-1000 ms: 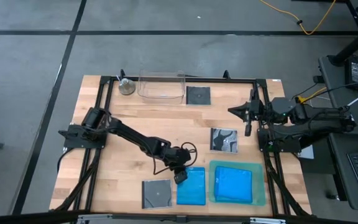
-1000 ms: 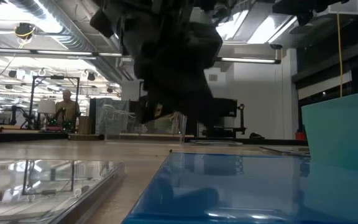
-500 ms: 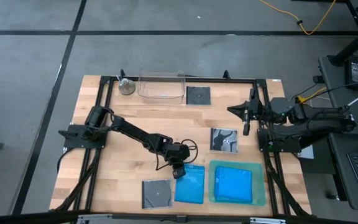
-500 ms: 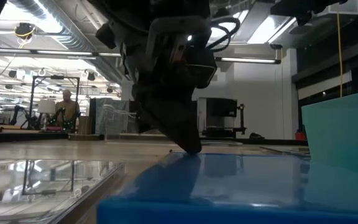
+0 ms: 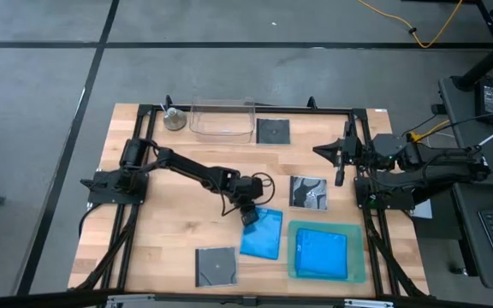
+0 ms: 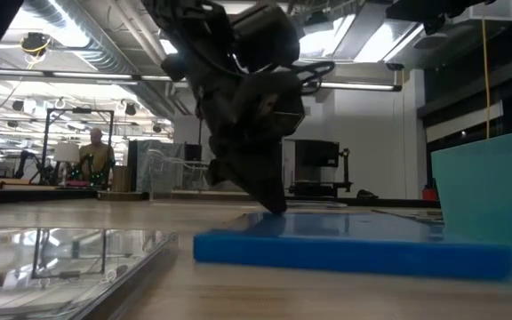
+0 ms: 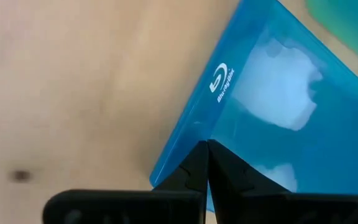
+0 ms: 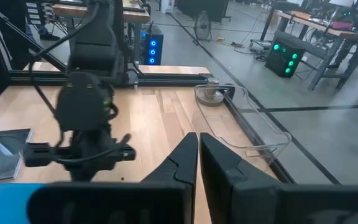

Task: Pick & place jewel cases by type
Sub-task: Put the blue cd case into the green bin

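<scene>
A bright blue jewel case (image 5: 265, 236) lies flat on the wooden table, turned askew beside the green tray (image 5: 294, 274). The tray holds another blue case (image 5: 322, 254). My left gripper (image 5: 249, 217) is shut, its tips down on the loose blue case (image 7: 278, 93). A dark square case (image 5: 216, 265) lies near the front edge. Another dark case (image 5: 272, 130) lies at the back. A black-and-white patterned case (image 5: 309, 192) lies to the right of the middle. My right gripper (image 5: 341, 168) hangs shut above the table's right side, holding nothing. My left gripper presses its shut fingertips (image 6: 274, 206) down on the blue case's top face, close to its far left corner (image 7: 205, 127). The fingers slant down from the far left. The case rests flat on the table (image 6: 354, 247).
A clear plastic tub (image 5: 222, 118) and a small round metal object (image 5: 175, 120) stand at the far edge. A black frame rail (image 5: 229, 109) runs around the table. Bare wood lies at the left and in the middle.
My left gripper, staying shut, has moved toward the table's far edge. The blue case has slid along the table with it, away from the near edge, and has turned askew from its earlier square position beside the tray.
</scene>
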`<state>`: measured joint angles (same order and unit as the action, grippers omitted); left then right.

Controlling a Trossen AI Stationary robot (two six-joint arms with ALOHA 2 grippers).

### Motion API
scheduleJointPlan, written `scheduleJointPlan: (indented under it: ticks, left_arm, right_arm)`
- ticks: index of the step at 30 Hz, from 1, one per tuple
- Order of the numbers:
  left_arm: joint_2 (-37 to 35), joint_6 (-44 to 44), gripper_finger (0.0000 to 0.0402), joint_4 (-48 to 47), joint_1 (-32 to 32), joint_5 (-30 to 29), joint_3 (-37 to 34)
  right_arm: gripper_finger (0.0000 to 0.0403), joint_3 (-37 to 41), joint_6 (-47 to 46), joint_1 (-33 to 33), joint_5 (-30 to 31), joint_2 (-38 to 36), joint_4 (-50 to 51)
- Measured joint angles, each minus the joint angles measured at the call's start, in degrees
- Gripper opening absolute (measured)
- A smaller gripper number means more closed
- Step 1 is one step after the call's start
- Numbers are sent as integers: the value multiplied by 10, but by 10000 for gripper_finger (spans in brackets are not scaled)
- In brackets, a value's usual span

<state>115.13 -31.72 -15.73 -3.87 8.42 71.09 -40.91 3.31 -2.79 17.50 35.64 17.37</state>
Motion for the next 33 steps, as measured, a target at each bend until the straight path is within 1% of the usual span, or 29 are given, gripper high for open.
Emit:
scheduleJointPlan:
  ticks: [12,16,23,29,31,33]
  left_arm:
    - [0,10,1,-32,75,-34,0]
    - [0,24,1,-49,94,-35,0]
    - [-2,55,1,-76,111,-34,0]
    - [-3,70,1,-96,122,-31,0]
    - [-4,70,1,-100,127,-28,0]
    - [-9,70,1,-100,131,-29,-8]
  right_arm:
    - [23,0,0,0,0,0,4]
    - [23,0,0,0,0,7,5]
    - [23,0,0,0,0,46,8]
    - [23,0,-8,2,-2,95,8]
    - [23,0,-26,13,-19,113,8]
    - [23,0,-48,34,-58,129,8]
